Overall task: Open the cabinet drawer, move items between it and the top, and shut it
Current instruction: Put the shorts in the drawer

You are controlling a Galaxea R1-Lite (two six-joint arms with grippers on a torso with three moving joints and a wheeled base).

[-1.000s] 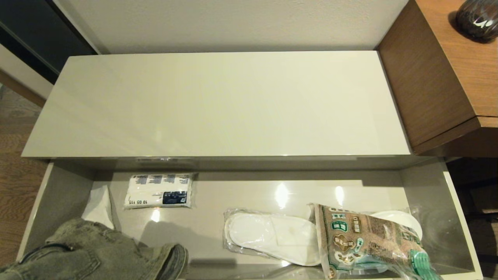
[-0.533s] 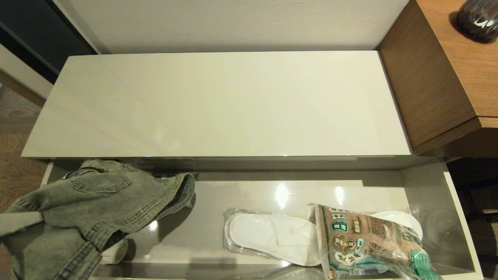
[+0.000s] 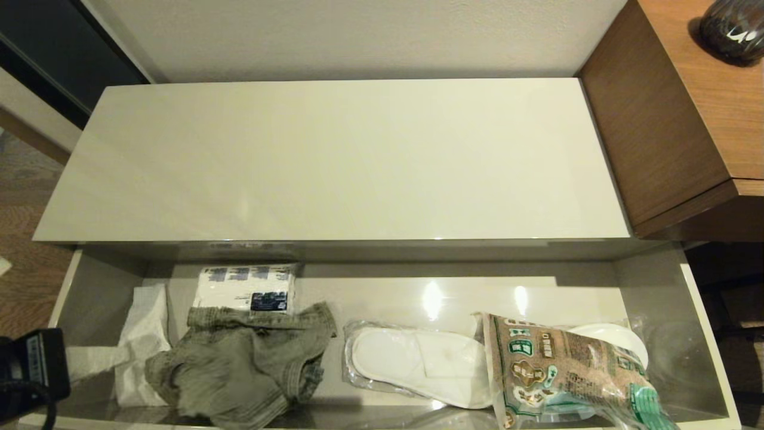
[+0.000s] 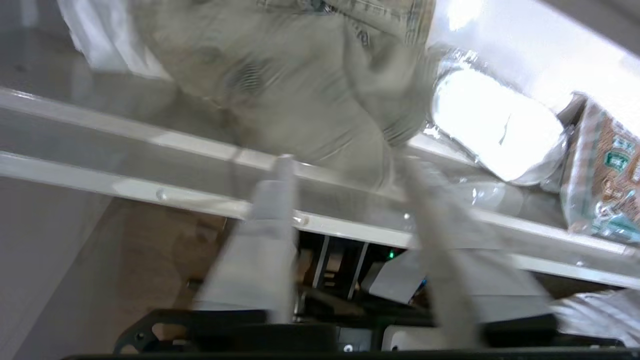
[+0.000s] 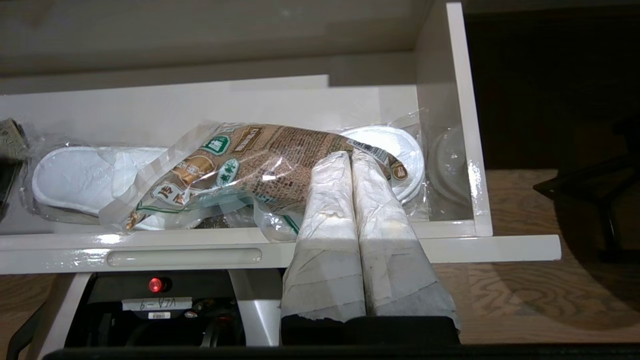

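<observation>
Lying crumpled in the cabinet drawer [image 3: 695, 310], at its left end, is the denim jacket [image 3: 245, 364]. It touches the tissue pack [image 3: 245, 288] behind it and sits just beside the slipper pack [image 3: 418, 364]. A brown snack bag [image 3: 567, 370] lies across the right part of the slipper pack. Some white paper [image 3: 140, 340] rests in the drawer's left corner.

The drawer is pulled out. The top [image 3: 334, 161] of the cabinet has nothing on it. So I think the step in hand is putting the denim jacket into the drawer. The jacket looks let go of, loose in the drawer.

The left gripper [image 4: 345, 175] is low, by the front rim of the drawer near its left end. Its fingers [image 4: 272, 220] are spread apart and hold nothing. The right gripper [image 5: 350, 165] hangs above the snack bag at the right end of the drawer. Its fingers are pressed together with nothing between them.

Next, I think, comes the slipper pack. The snack bag lies on top of it, so a grab must be made on the bare left part, or the bag may come along too.

The head view shows the whole drawer and the bare top, but only a dark bit of the left arm and nothing of the right gripper. The left wrist view shows the spread fingers and the jacket just past the rim. The right wrist view shows the closed fingers, the snack bag and a slim notch [image 5: 182, 257] in the front rim.
</observation>
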